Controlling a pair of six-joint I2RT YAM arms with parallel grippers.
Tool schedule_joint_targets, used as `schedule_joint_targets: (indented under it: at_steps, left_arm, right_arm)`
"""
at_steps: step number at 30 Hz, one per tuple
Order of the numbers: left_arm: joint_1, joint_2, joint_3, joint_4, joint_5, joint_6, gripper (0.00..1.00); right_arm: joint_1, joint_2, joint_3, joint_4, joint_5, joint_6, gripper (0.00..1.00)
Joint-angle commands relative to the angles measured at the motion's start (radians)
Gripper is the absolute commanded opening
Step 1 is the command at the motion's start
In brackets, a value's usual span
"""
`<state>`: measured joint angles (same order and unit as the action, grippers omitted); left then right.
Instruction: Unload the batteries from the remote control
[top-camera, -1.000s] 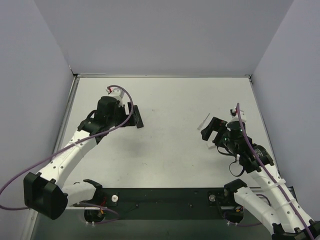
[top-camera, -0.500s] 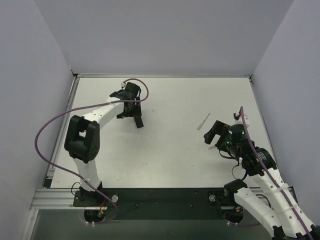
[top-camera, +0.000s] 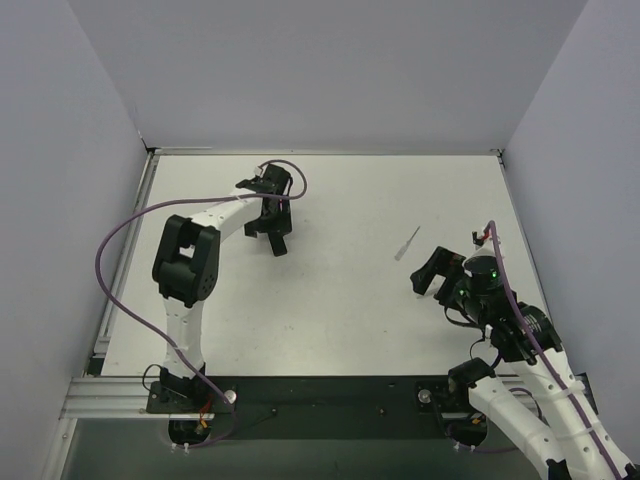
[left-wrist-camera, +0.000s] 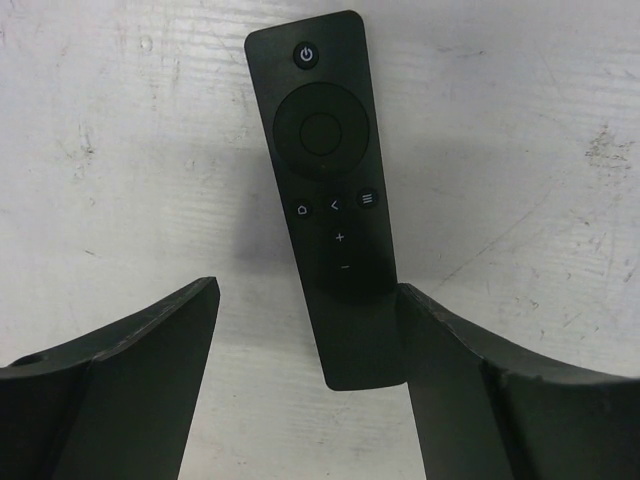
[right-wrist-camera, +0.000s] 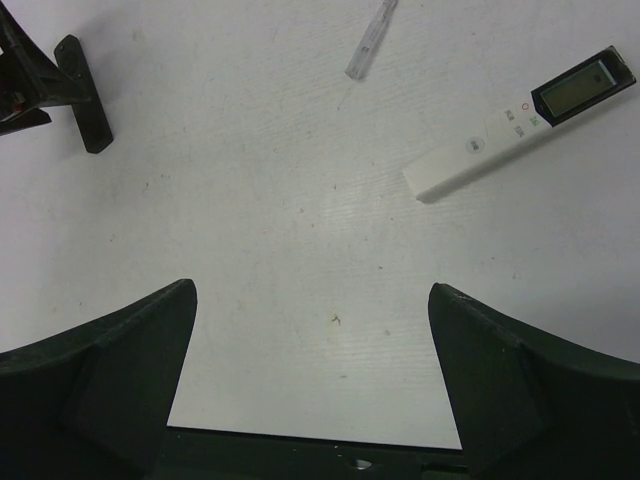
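Observation:
No batteries show in any view. A black remote (left-wrist-camera: 325, 190) lies face up, buttons showing, at the table's back left (top-camera: 278, 241). My left gripper (left-wrist-camera: 307, 290) is open and low over its lower end. The right finger (left-wrist-camera: 440, 350) is against the remote's edge and the left finger (left-wrist-camera: 170, 340) stands well apart from it. In the top view this gripper (top-camera: 271, 226) sits over the remote. A white remote with a small display (right-wrist-camera: 520, 125) lies face up. My right gripper (right-wrist-camera: 310, 290) is open and empty above bare table, at the right in the top view (top-camera: 428, 272).
A long thin white strip (top-camera: 407, 243) lies on the table between the two arms, and it also shows in the right wrist view (right-wrist-camera: 369, 42). Grey walls close in the table on the left, back and right. The arm bases stand on a dark rail (top-camera: 330, 395) at the near edge.
The left arm has swung its elbow up and back while its gripper stayed over the black remote. The right gripper has drawn back a little toward the near right, away from the white strip.

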<state>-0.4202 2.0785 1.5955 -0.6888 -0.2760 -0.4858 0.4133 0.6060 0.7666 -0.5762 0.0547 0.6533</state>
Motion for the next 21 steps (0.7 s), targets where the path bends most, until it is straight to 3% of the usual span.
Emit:
schedule_joint_targets:
  at_steps: [1,5,10,14,18,19,21]
  left_arm:
    - [-0.005,0.026,0.063,-0.002,0.018,0.010,0.82]
    - [-0.006,0.064,0.073,0.002,0.021,0.015,0.82]
    - [-0.006,0.089,0.089,-0.028,0.011,0.016,0.74]
    - [-0.006,0.065,0.080,-0.046,0.023,0.019,0.57]
    - [-0.006,-0.017,0.009,-0.015,0.170,0.007,0.39]
    - [-0.006,-0.064,-0.012,0.007,0.202,-0.008,0.33]
    - [-0.006,-0.119,-0.089,0.047,0.300,-0.023,0.31]
  right_arm:
    - [0.001,0.026,0.011,-0.022,-0.003,-0.018,0.95]
    - [0.002,0.040,0.028,-0.024,-0.004,-0.023,0.94]
    - [0.001,0.041,0.025,-0.024,-0.007,-0.020,0.94]
    - [0.002,0.041,0.022,-0.022,-0.007,-0.014,0.94]
    - [0.001,0.037,0.007,0.010,-0.053,-0.040,0.95]
    - [0.001,0.032,-0.004,0.034,-0.109,-0.052,0.95]
    - [0.001,0.017,-0.053,0.134,-0.268,-0.087,0.95]
